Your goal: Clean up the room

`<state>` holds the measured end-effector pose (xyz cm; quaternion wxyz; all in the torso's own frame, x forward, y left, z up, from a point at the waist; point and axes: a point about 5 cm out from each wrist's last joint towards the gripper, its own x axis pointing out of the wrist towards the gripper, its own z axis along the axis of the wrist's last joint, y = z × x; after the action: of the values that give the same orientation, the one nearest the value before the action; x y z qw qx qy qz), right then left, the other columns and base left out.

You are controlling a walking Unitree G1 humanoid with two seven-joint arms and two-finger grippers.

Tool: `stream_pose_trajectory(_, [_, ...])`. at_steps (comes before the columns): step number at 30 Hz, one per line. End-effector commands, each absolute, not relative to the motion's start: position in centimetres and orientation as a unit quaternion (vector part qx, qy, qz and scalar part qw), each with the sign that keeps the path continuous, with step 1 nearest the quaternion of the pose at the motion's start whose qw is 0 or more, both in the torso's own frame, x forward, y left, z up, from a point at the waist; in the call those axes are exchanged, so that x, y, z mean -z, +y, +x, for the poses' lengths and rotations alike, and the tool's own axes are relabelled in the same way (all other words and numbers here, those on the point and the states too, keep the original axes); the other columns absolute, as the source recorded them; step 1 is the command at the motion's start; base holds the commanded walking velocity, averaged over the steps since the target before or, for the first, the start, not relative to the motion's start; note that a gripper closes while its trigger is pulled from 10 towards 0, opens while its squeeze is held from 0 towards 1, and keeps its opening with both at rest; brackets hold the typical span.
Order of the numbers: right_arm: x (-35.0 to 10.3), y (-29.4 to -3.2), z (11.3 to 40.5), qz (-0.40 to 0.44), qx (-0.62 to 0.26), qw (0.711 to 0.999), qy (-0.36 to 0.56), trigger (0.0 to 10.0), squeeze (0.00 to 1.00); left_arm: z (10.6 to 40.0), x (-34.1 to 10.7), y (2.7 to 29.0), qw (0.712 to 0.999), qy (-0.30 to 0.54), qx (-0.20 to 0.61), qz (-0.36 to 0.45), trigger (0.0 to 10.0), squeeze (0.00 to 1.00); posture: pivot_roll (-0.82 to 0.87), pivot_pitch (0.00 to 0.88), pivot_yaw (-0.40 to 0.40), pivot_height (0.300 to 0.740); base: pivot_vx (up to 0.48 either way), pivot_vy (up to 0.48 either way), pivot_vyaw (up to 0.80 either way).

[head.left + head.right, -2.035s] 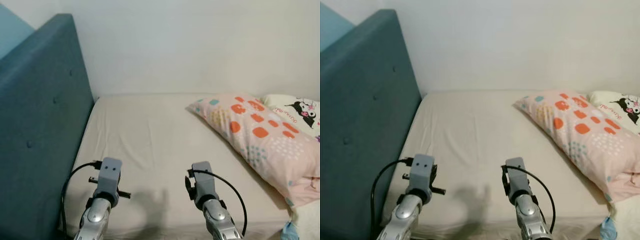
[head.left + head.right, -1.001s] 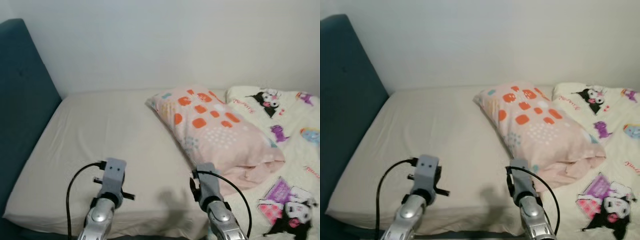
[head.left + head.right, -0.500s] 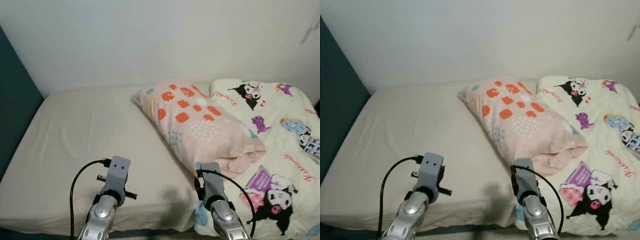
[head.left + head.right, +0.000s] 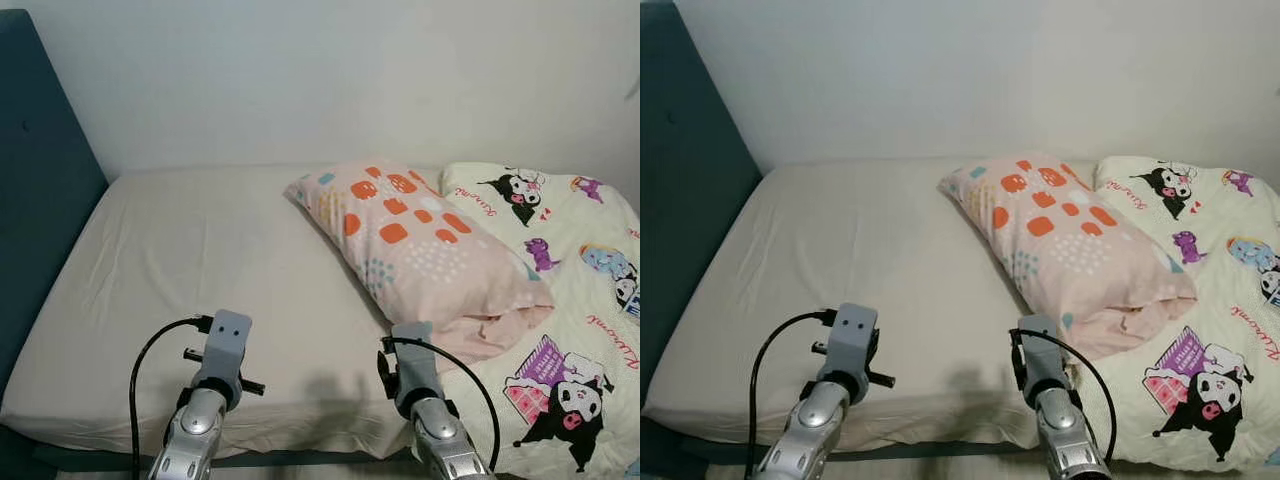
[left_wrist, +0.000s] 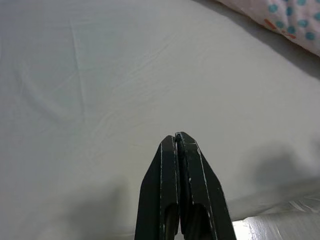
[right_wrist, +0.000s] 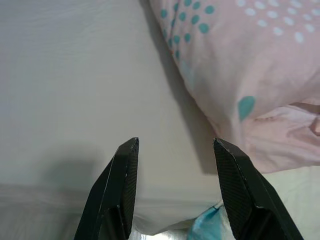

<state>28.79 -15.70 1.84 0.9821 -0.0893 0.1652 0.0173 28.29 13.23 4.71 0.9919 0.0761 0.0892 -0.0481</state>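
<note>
A pink pillow [image 4: 425,250] with orange and teal patches lies slanted across the beige bed sheet [image 4: 210,260]. To its right a cream blanket [image 4: 570,290] printed with cartoon figures is spread over the bed. Both of my arms are held low at the near edge of the mattress, with the left wrist [image 4: 222,345] and right wrist [image 4: 410,355] in sight. My left gripper [image 5: 176,137] is shut with nothing in it, above bare sheet. My right gripper [image 6: 175,141] is open and empty, over the sheet just beside the pillow's near corner [image 6: 240,107].
A teal padded headboard [image 4: 40,200] stands along the left side of the bed. A plain white wall [image 4: 330,80] runs behind it. Something light blue [image 6: 212,225] pokes out at the mattress edge under the pillow's corner.
The camera swung right along the bed, then a little back left, so the headboard is in view again. Pillow and blanket keep their places; both arms have moved along with the camera.
</note>
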Motion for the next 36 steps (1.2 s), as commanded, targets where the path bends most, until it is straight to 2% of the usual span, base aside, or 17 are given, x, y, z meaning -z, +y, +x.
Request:
stream_pose_trajectory(1, [-1.5, -16.1, 28.5, -0.085, -0.01, 0.981, 0.171, 10.0, 0.0, 28.0, -4.3, 13.1, 0.991, 0.096, 0.049, 0.076, 10.0, 0.0, 0.03, 0.114, -0.034, 0.74, 0.0, 0.0, 0.0])
stream_pose_trajectory(36, [-2.7, -17.6, 29.8, -0.073, 0.009, 0.985, 0.157, 10.0, 0.0, 28.2, -5.1, 13.2, 0.994, 0.077, 0.047, 0.057, 10.0, 0.0, 0.02, 0.113, -0.06, 0.74, 0.0, 0.0, 0.0])
